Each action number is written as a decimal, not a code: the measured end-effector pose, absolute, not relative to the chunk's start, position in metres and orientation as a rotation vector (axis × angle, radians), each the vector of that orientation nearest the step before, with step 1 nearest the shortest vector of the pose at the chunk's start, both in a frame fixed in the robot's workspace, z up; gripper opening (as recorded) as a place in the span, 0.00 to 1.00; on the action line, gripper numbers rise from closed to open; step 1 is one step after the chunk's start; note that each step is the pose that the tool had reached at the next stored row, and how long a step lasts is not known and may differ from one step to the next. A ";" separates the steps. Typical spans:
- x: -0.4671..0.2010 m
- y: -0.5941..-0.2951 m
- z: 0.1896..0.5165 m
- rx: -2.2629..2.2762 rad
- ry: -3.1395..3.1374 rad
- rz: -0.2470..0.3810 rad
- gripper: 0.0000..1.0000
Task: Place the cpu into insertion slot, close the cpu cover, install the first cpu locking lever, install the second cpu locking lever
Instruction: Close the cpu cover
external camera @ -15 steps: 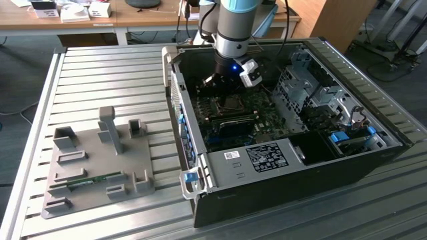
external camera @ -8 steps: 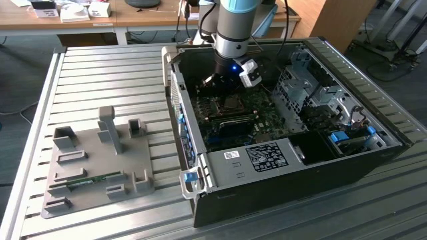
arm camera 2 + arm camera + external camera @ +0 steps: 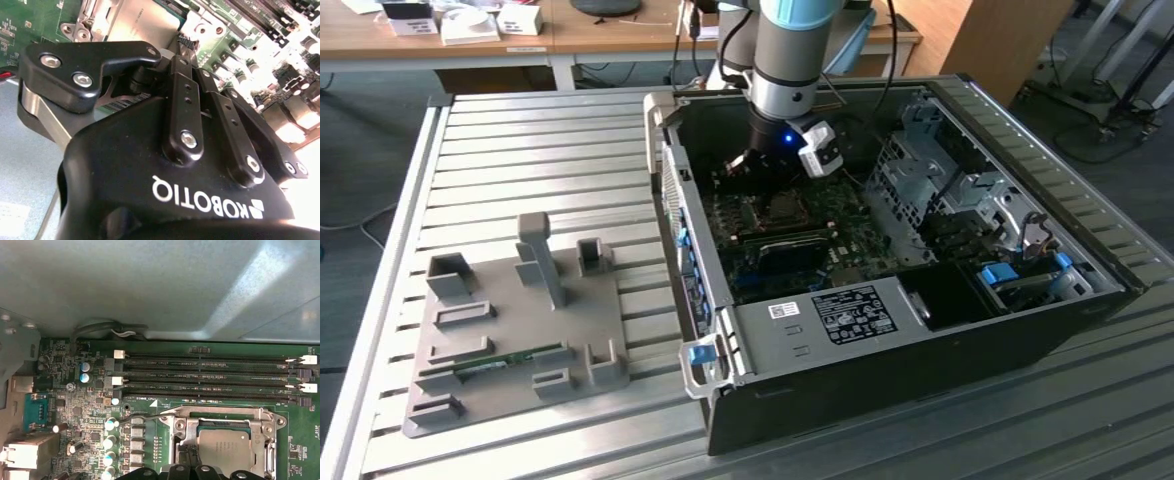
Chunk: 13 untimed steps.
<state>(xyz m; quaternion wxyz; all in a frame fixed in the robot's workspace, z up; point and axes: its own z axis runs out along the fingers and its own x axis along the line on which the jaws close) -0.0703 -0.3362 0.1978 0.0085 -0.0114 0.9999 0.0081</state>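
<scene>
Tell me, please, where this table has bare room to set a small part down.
The slatted table is bare between the grey fixture plate and its far edge, across to the computer case. Inside the case it is crowded: the end effector hangs over the motherboard near the cpu.

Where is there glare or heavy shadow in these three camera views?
Second wrist view: the circuit board is washed out white along one side. First wrist view: a bright reflected streak crosses the grey case wall. Exterior view: the computer case is dim inside.
</scene>
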 end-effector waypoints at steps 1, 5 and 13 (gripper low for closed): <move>-0.070 -0.336 0.198 -0.035 3.124 0.026 0.11; -0.070 -0.336 0.198 -0.036 3.124 0.026 0.11; -0.074 -0.336 0.198 -0.036 3.123 0.026 0.11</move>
